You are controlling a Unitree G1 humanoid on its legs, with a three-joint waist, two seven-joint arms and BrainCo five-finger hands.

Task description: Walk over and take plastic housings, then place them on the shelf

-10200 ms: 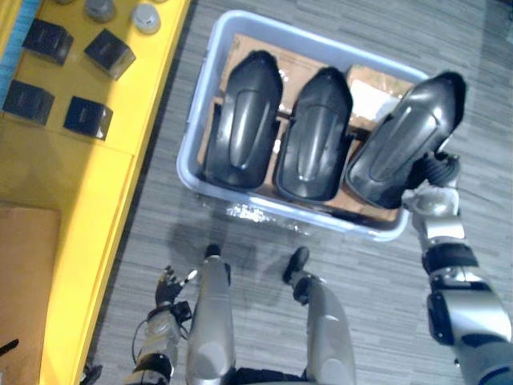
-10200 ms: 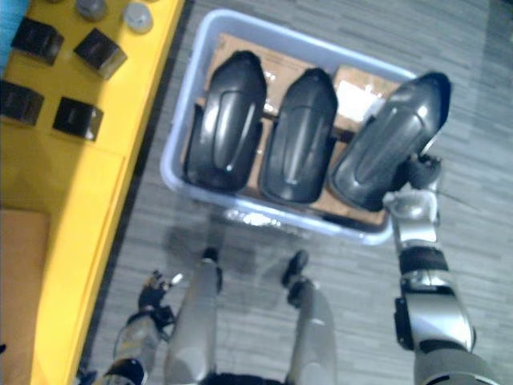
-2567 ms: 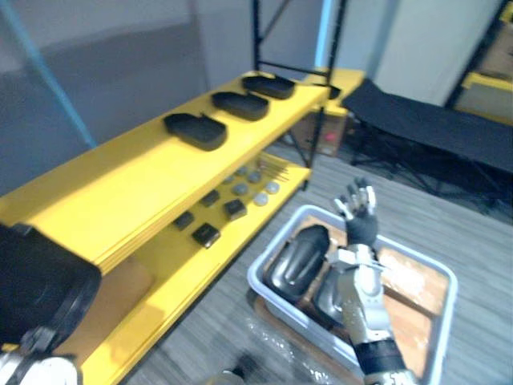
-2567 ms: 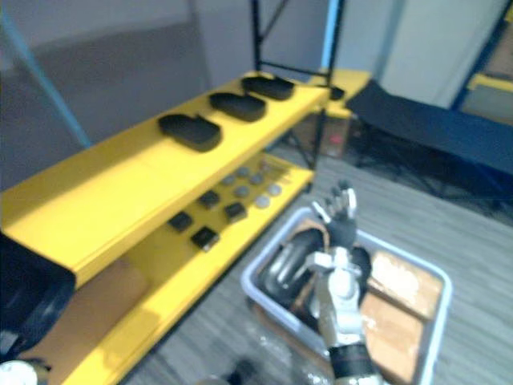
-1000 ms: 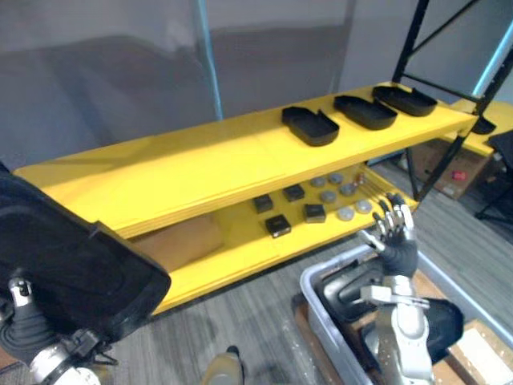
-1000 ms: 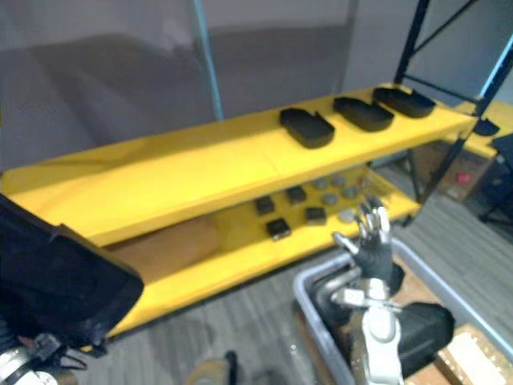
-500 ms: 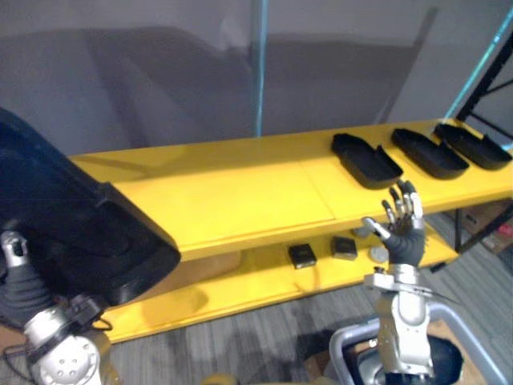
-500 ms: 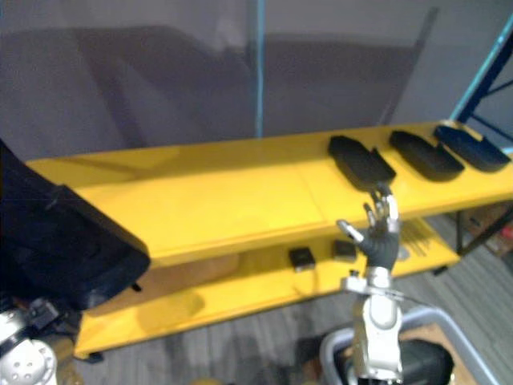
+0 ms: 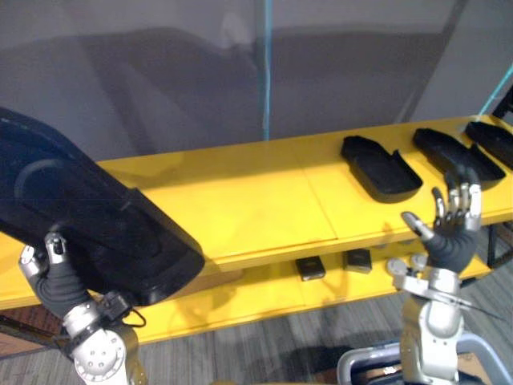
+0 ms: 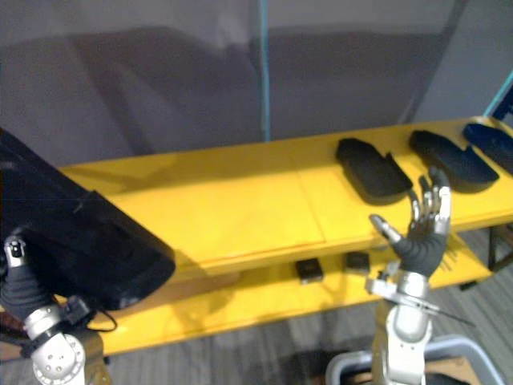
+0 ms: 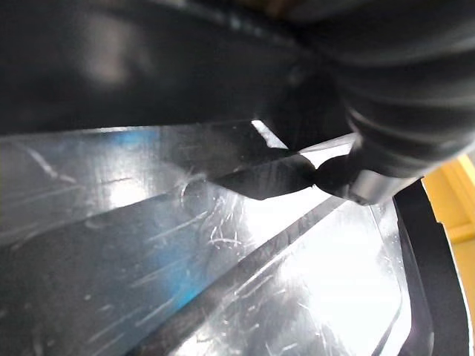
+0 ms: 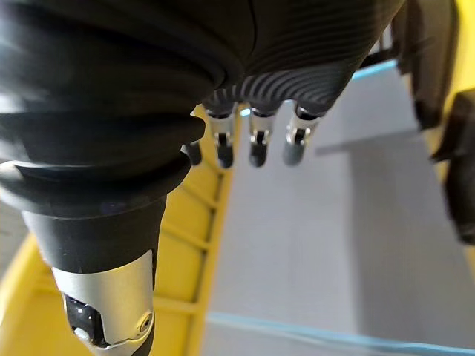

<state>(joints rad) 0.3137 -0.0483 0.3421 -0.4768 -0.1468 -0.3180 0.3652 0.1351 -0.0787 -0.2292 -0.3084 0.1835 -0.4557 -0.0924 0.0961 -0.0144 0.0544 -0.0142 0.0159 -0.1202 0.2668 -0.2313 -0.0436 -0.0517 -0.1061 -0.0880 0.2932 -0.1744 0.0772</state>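
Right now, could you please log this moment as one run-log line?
phase: carry | left robot hand: gripping black plastic housing, raised | right robot hand: open, empty | yellow shelf: other housings at its right end

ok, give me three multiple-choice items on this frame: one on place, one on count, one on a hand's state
1. Where is the big black housing?
A) in a bin on the floor
B) raised at the left hand, by the left end of the yellow shelf
C) on the lower shelf

2. How many housings lie on the top shelf?
A) one
B) three
C) five

3. The right hand is:
A) open and empty
B) shut on a housing
C) pressed flat on the shelf

Key: 1 B, the head views show it up over the left wrist. 2 B, three dark shells lie in a row at the shelf's right. 3 A, its fingers are straight and spread in the air.
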